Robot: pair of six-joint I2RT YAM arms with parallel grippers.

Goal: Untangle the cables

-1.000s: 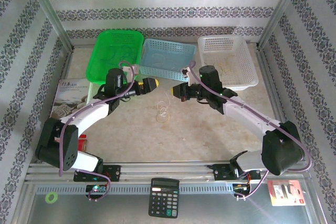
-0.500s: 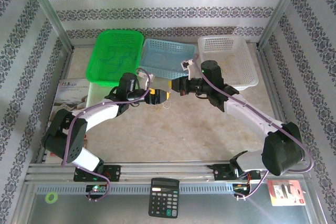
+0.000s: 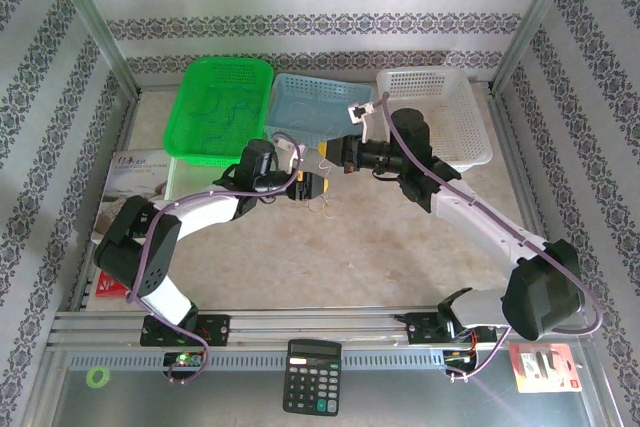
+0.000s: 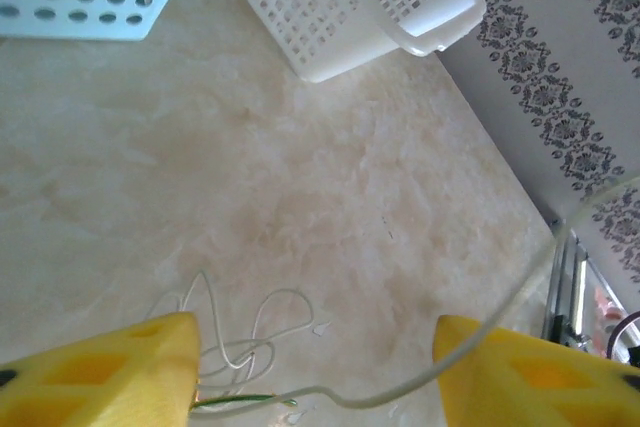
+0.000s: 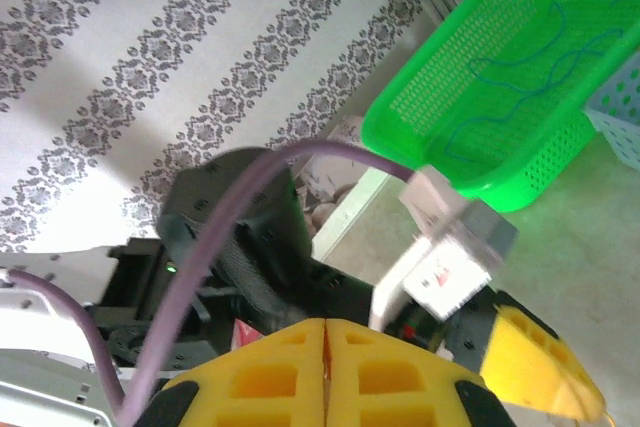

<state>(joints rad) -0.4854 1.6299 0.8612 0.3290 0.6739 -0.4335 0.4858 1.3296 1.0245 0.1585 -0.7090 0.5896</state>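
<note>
A small tangle of thin whitish cables [image 4: 232, 335] lies on the beige tabletop, with a green strand [image 4: 240, 401] beside it; from above the tangle [image 3: 318, 210] sits just under my left gripper [image 3: 314, 187]. The left gripper [image 4: 315, 359] is open, its yellow fingers wide apart. One raised whitish cable [image 4: 470, 345] crosses between them and climbs away to the right. My right gripper [image 3: 328, 152] hovers above the left one. In the right wrist view it [image 5: 325, 327] is shut, pads pressed flat together, apparently pinching that lifted cable.
A green basket [image 3: 192, 97] at the back left holds a blue cable [image 5: 520, 77]. A blue basket [image 3: 300, 87] and a white basket [image 3: 470, 97] stand beside it. A booklet [image 3: 135, 172] lies at the left, and a calculator [image 3: 312, 377] on the front rail.
The left arm swung right until its gripper reached over the tangle, and its jaws narrowed. The right gripper stayed shut and rose toward the back.
</note>
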